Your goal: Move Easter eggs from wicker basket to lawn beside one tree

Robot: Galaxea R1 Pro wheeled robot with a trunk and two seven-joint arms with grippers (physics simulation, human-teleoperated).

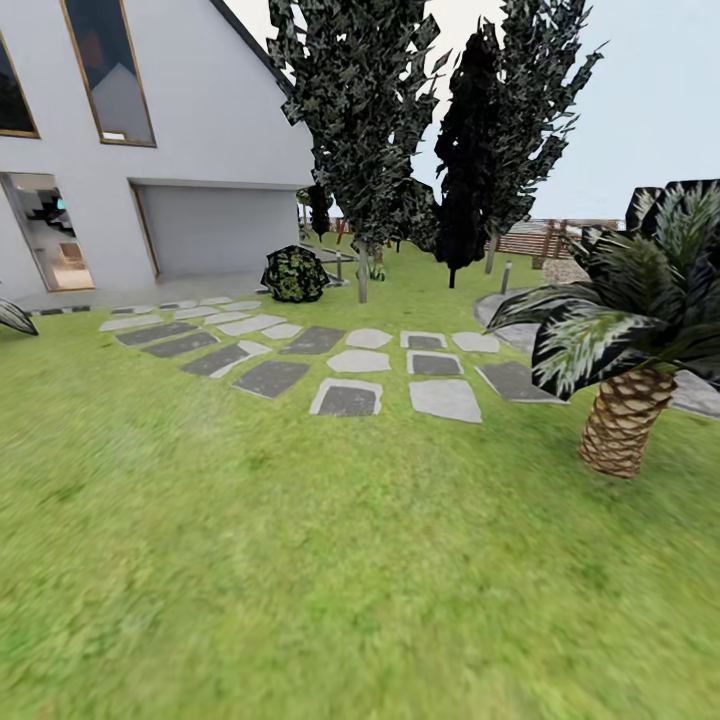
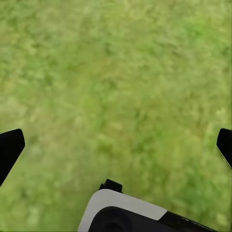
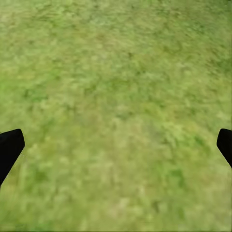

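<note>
The lawn [image 1: 300,560] spreads wide in front of me in the head view. A tree [image 1: 362,270] with a pale, straight trunk and a dark jagged crown stands far ahead, past the stepping stones. The Easter eggs and the wicker basket are out of view. My left gripper [image 2: 116,150] hangs open over bare grass, its dark fingertips [image 2: 9,150] far apart with nothing between them. My right gripper [image 3: 116,147] is open too, over grass, and holds nothing.
Grey stepping stones [image 1: 350,398] cross the grass ahead. A small palm [image 1: 625,420] stands close at the right. A dark thin-trunked tree [image 1: 465,150], a round bush [image 1: 295,274], the white house [image 1: 180,150] and a wooden fence [image 1: 535,238] lie beyond.
</note>
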